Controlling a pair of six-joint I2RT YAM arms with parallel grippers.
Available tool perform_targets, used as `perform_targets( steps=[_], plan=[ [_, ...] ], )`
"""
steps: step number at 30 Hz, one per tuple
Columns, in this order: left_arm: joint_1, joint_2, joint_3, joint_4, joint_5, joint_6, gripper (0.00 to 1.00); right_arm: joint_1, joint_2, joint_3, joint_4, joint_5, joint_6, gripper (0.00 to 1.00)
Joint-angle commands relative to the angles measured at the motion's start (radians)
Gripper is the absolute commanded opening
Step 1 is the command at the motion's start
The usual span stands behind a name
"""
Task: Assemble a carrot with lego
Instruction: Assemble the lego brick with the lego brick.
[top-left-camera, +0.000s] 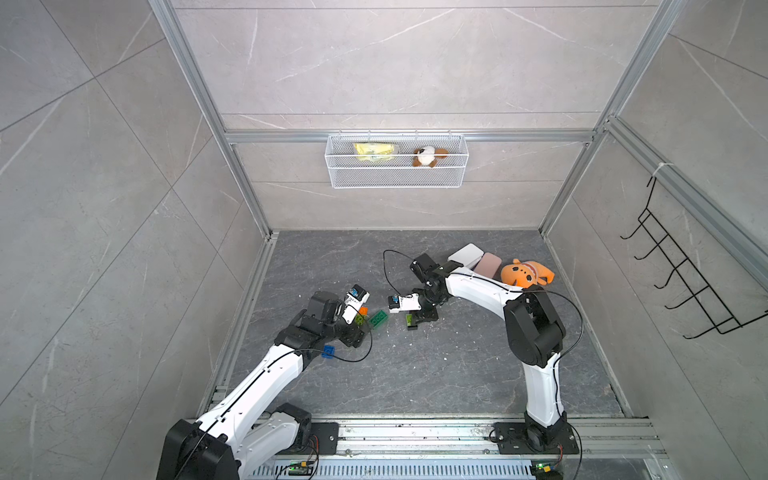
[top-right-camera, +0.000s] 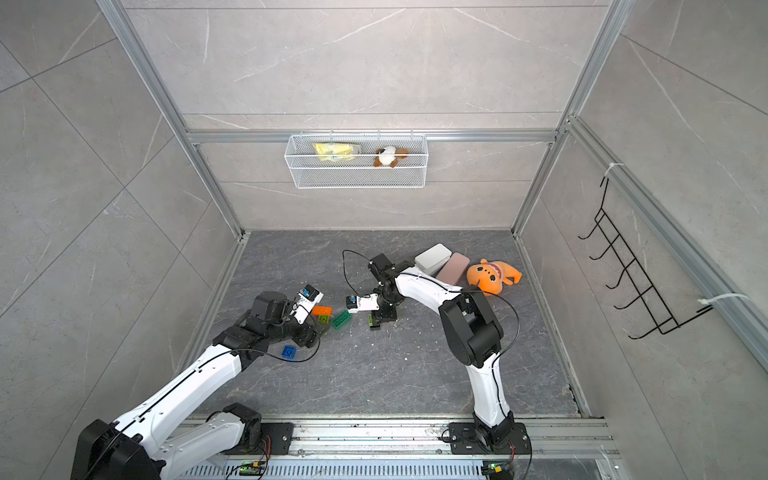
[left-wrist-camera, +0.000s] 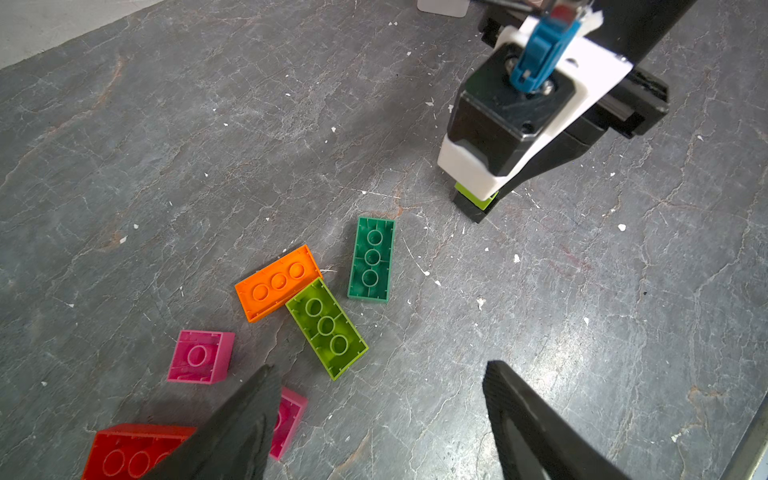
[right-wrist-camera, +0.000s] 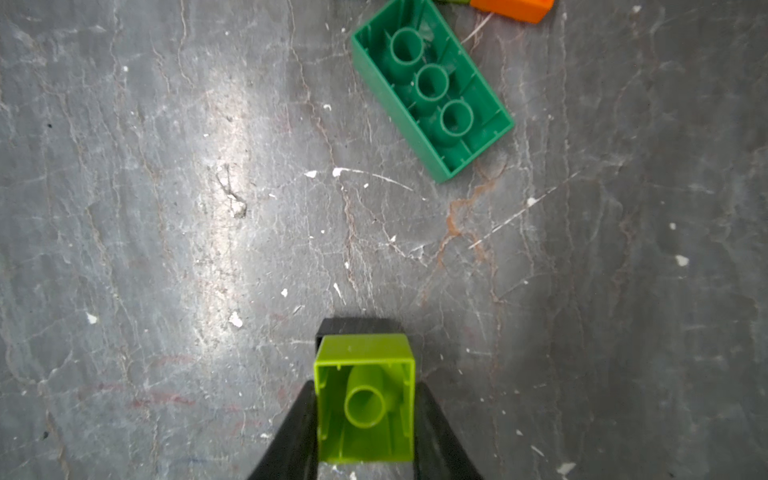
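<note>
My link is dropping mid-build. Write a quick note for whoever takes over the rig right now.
Right gripper: shut on the small lime brick, stacked on the black brick.
Left gripper: open, empty.
Done: only that black-lime start.
To do: dark green brick, long lime brick, orange brick, red brick, pink brick, second pink brick and blue brick lie loose, unjoined.

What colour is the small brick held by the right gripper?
The brick is lime green, clearest in the right wrist view.

lime brick (right-wrist-camera: 365, 399), dark green brick (right-wrist-camera: 432, 89), orange brick (left-wrist-camera: 277, 282)
</note>
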Motion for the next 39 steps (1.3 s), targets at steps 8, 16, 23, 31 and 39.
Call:
perform_targets(
  steps=[8,16,23,31,39],
  plan=[
    [0.001,-0.012,-0.004,0.005,-0.008,-0.003,0.81,0.006,0.033,0.020,-0.050,-0.006,-0.020,0.27],
    [0.002,-0.008,-0.004,0.006,-0.009,-0.003,0.81,0.007,0.002,0.005,-0.050,-0.014,-0.015,0.27],
    [0.001,-0.009,-0.005,0.005,-0.009,-0.003,0.81,0.007,-0.005,-0.008,-0.044,-0.016,-0.007,0.27],
    [0.002,-0.008,-0.005,0.006,-0.008,-0.003,0.81,0.007,-0.019,-0.016,-0.047,-0.014,-0.007,0.27],
    [0.002,-0.008,-0.005,0.006,-0.008,-0.003,0.81,0.005,-0.032,-0.029,-0.044,-0.017,-0.002,0.26]
  ],
)
